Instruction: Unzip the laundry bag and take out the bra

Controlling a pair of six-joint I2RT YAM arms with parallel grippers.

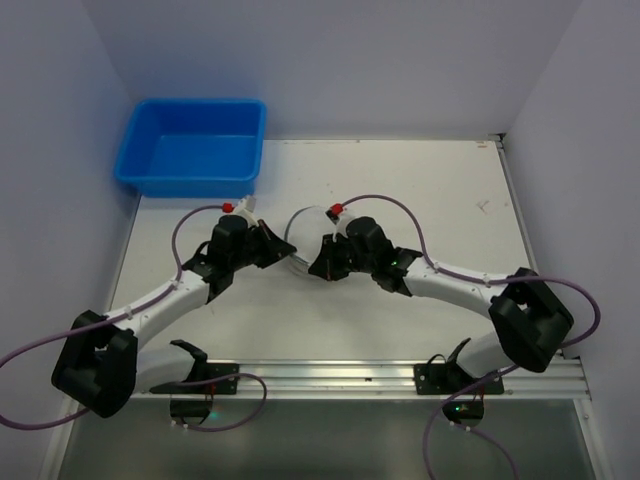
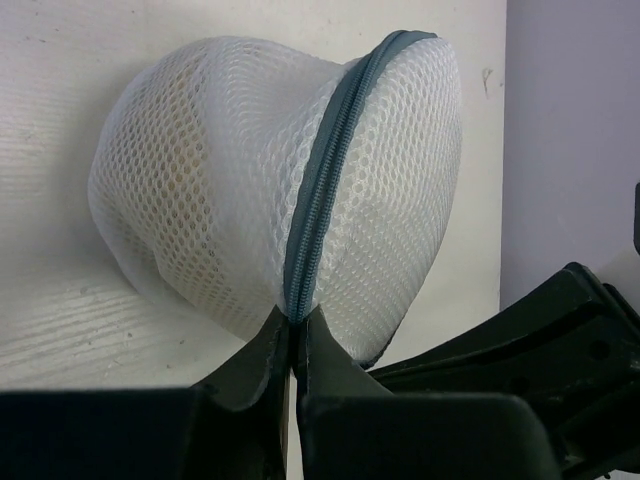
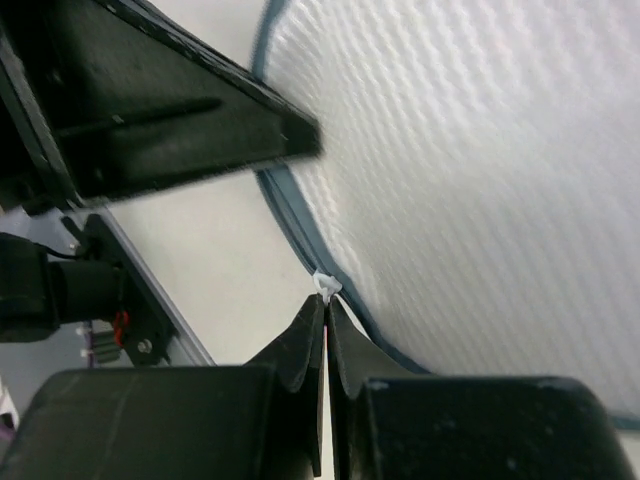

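The laundry bag [image 1: 305,235] is a small white mesh pouch on the table between my two grippers. In the left wrist view the laundry bag [image 2: 230,180] bulges upward, with its grey zipper [image 2: 325,170] running down to my left gripper [image 2: 295,318]. That gripper is shut on the zipper seam at the bag's near edge. My right gripper [image 3: 325,300] is shut on the small white zipper pull [image 3: 327,286] at the bag's rim [image 3: 300,240]. The bra is hidden inside; only a faint tan tint [image 2: 185,150] shows through the mesh. From above, the left gripper [image 1: 276,248] and right gripper [image 1: 326,262] flank the bag.
A blue plastic tub [image 1: 185,183] stands at the back left corner of the white table [image 1: 430,200]. Grey walls close in the left, back and right sides. A metal rail [image 1: 380,375] carries both arm bases at the near edge.
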